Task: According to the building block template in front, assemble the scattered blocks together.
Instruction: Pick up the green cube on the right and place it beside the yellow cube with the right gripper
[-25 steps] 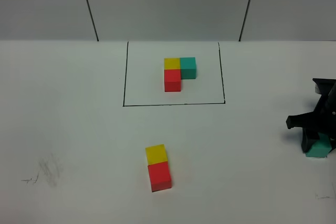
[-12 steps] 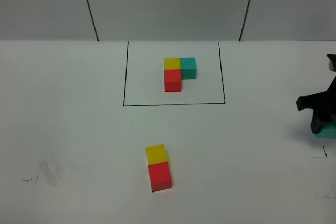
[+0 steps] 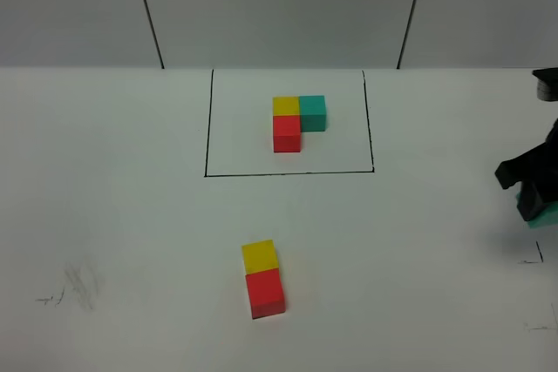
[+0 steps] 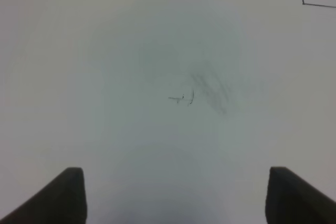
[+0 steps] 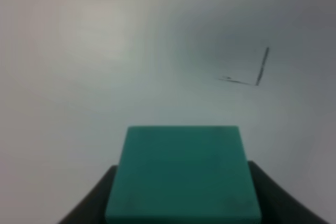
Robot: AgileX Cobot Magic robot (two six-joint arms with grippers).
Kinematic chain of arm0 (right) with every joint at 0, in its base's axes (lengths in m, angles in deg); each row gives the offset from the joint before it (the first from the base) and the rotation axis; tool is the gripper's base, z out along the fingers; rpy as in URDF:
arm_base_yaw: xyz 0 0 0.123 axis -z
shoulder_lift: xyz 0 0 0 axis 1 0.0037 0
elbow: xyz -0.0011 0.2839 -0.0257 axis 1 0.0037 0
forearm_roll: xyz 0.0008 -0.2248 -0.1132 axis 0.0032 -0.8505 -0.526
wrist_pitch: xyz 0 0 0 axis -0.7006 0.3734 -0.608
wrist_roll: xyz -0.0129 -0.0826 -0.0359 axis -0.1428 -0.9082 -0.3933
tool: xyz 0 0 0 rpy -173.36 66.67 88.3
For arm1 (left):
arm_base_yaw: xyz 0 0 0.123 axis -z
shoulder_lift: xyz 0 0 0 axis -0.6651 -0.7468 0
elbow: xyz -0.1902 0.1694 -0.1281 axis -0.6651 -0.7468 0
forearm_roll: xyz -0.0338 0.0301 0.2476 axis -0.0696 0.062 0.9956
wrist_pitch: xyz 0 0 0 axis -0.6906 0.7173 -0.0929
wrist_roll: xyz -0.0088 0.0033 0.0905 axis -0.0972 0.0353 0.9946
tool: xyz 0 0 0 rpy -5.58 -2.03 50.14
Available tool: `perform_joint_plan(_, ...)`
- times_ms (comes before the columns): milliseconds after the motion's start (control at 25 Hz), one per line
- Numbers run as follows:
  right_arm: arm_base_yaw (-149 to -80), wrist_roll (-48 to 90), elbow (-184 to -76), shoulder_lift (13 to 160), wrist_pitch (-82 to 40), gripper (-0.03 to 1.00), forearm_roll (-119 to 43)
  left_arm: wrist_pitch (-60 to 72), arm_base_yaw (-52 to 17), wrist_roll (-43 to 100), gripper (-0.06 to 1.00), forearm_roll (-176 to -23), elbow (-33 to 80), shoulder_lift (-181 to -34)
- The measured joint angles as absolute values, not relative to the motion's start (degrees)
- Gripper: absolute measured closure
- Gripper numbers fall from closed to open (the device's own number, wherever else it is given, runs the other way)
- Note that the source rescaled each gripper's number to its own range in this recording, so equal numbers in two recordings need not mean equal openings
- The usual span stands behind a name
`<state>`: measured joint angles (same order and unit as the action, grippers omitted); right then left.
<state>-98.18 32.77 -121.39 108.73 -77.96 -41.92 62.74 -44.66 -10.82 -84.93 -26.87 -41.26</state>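
The teal block [image 5: 181, 174] sits clamped in the right tool [image 3: 528, 191], well right of the template [image 3: 298, 119]. The left tool [image 4: 181, 198] gapes empty. Set down skewed, the teal block could knock apart the yellow-red pair [image 3: 263, 278] in front of the template.

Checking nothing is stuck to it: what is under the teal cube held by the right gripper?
Only bare white table and a black corner mark show beyond the teal cube in the right gripper. The spot directly beneath is covered by the cube.
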Motion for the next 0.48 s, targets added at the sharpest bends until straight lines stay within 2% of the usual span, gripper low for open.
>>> perform_joint_plan(200,-106.09,26.80,-121.39,108.59,-77.16,0.47,-42.04,62.74,-44.66,-10.82,-0.05,-84.93,-26.87,-41.26)
perform_joint_plan(480,-112.72,19.62,-126.24,108.59,-75.54,0.47,-41.61,62.74,-44.66,-10.82,-0.05,-84.93,-26.87,-41.26)
